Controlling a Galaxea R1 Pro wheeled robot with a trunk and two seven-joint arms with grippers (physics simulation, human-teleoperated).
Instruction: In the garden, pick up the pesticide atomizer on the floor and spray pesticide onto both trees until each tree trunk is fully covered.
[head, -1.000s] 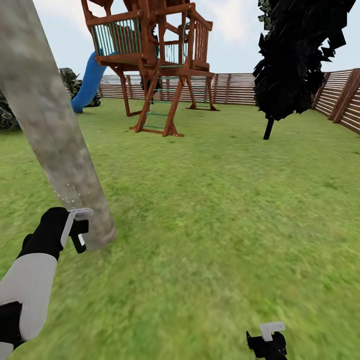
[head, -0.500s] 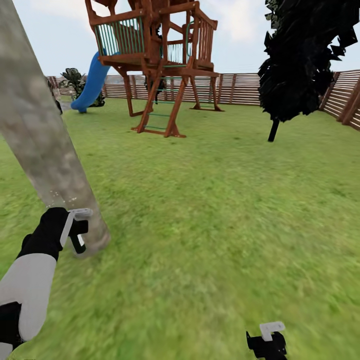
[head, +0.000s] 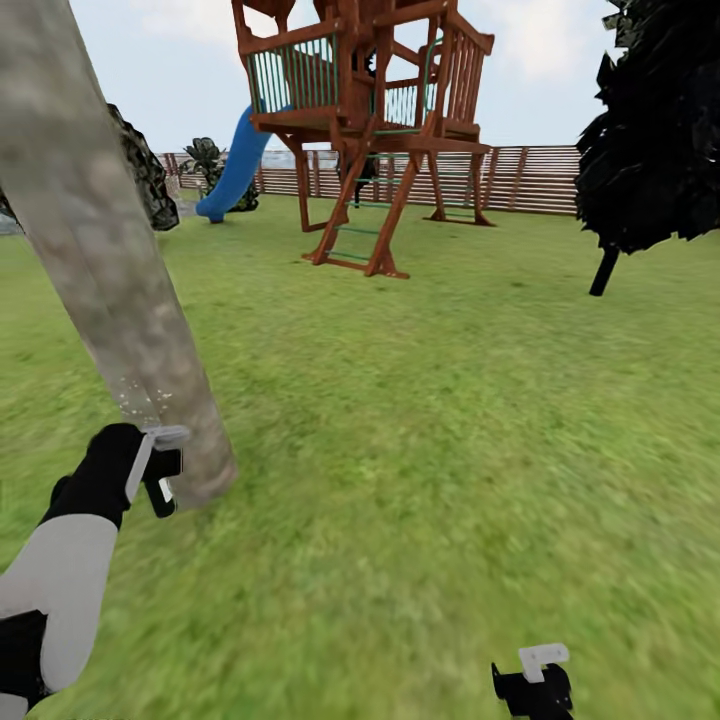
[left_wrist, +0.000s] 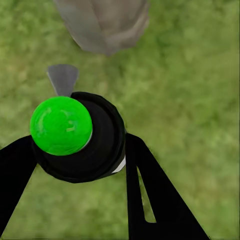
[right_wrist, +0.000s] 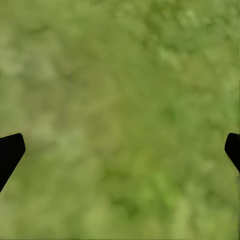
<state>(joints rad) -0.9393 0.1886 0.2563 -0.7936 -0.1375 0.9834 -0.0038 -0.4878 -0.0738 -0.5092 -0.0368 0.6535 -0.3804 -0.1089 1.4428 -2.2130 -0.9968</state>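
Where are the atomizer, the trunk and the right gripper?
pesticide atomizer (left_wrist: 75, 137), left wrist view, its black body.
tree trunk (head: 110, 270), head view, mid-column.
right gripper (head: 535, 680), head view, between its fingertips.

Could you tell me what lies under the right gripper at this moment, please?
Bare lawn lies beneath the open right gripper; nothing sits between its fingertips. In the head view, the patch of grass directly below the gripper body is covered.

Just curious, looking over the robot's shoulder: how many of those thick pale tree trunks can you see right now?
1: the tree trunk leans at the head view's left, beside the left gripper. Another may stand outside the frame.
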